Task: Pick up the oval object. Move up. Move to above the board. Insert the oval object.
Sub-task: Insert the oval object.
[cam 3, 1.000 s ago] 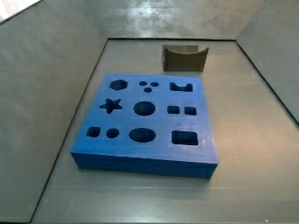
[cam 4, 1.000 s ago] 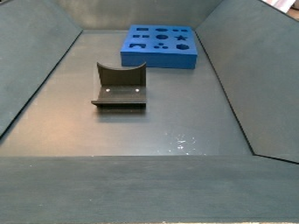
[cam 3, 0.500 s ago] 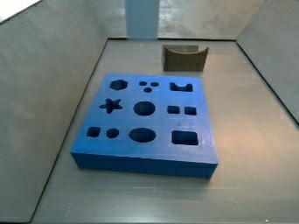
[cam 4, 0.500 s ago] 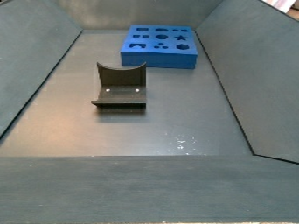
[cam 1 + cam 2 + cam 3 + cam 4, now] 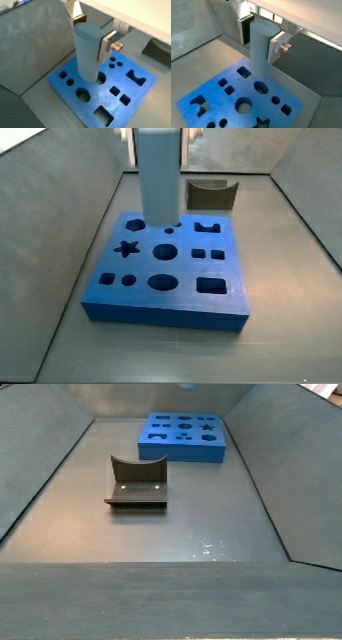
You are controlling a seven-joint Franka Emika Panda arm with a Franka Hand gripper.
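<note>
The oval object (image 5: 87,52) is a tall pale grey-blue peg, upright between the silver fingers (image 5: 107,42) of my gripper (image 5: 91,34), which is shut on its upper part. It shows the same way in the other wrist view (image 5: 258,52), held by the gripper (image 5: 260,40). In a side view the peg (image 5: 160,173) hangs above the far left part of the blue board (image 5: 234,300), its lower end a little above the holes. The board shows in both wrist views (image 5: 153,85) (image 5: 211,87) and far off in a side view (image 5: 183,452). An oval hole (image 5: 162,282) lies near the board's front edge.
The dark fixture stands on the floor behind the board (image 5: 211,194), and in front of it in a side view (image 5: 136,482). Grey walls (image 5: 60,198) slope up round the floor on all sides.
The peg was out of a side view, then entered at the top behind the board. It has since come forward and down over the board's far left part.
</note>
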